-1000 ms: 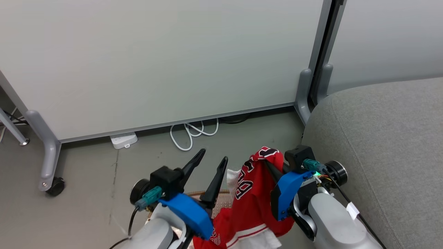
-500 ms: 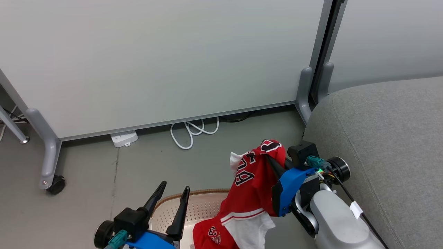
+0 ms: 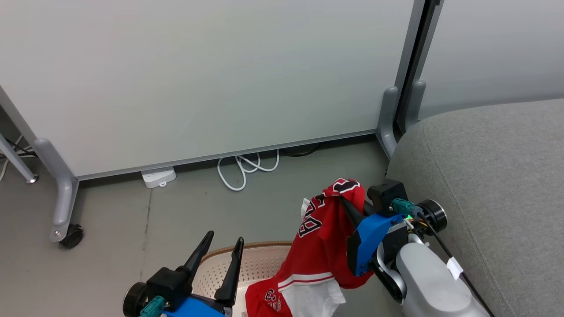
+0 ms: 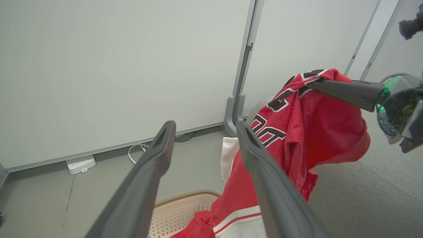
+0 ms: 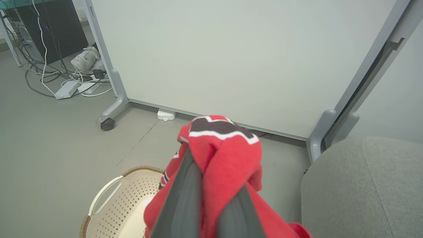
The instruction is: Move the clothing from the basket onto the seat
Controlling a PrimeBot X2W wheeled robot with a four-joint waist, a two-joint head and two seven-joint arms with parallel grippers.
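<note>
The right gripper (image 3: 344, 203) has its fingers clenched on a bunched fold at the top of the clothing (image 3: 324, 246), a red jersey that hangs in the air beside the corner of the seat (image 3: 484, 176), its lower end trailing over the basket (image 3: 260, 259) on the floor. The left gripper (image 3: 224, 237) hovers over the basket's rim with its fingers spread and empty. The fabric looks light and limp – likely to drape and swing – so a gathered fold like this one seems the surest hold.
</note>
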